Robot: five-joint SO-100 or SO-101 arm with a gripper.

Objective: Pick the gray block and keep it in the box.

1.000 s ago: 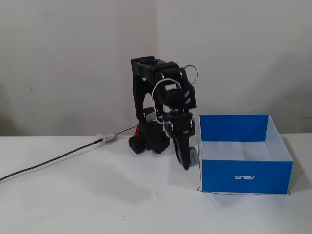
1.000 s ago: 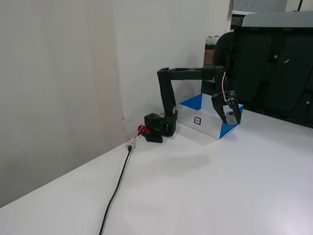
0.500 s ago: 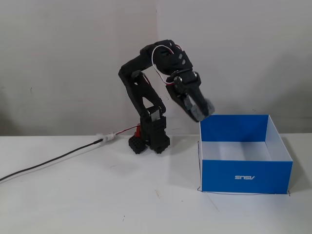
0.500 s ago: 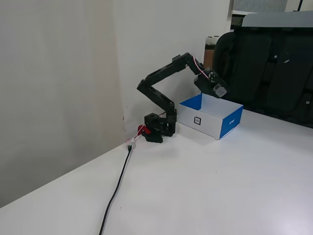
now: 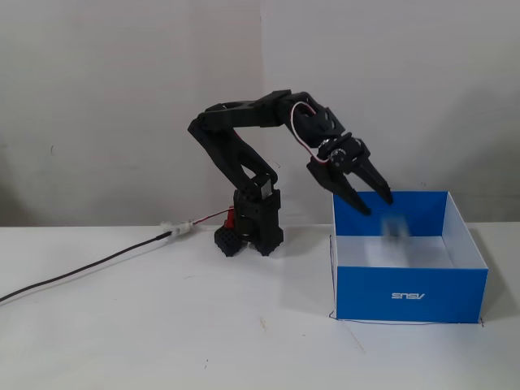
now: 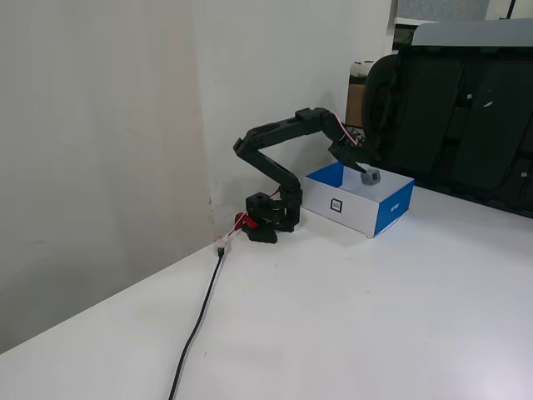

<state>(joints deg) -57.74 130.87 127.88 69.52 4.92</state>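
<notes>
The blue box [image 5: 366, 292] with a white floor stands on the white table at the right of a fixed view; it also shows beside the arm's base in the other fixed view [image 6: 393, 210]. My gripper [image 5: 374, 203] hangs over the box's back left part with its fingers spread and nothing between them. The gray block [image 5: 394, 227] is a blurred smear just below the fingertips, inside the box's outline and apart from the fingers. In the other fixed view the gray block [image 6: 371, 176] sits right under my gripper [image 6: 360, 167], above the box.
The arm's black base [image 5: 248, 231] stands left of the box against the wall. A black cable [image 5: 81, 272] runs from it across the table to the left. A black chair [image 6: 450, 117] stands behind the table.
</notes>
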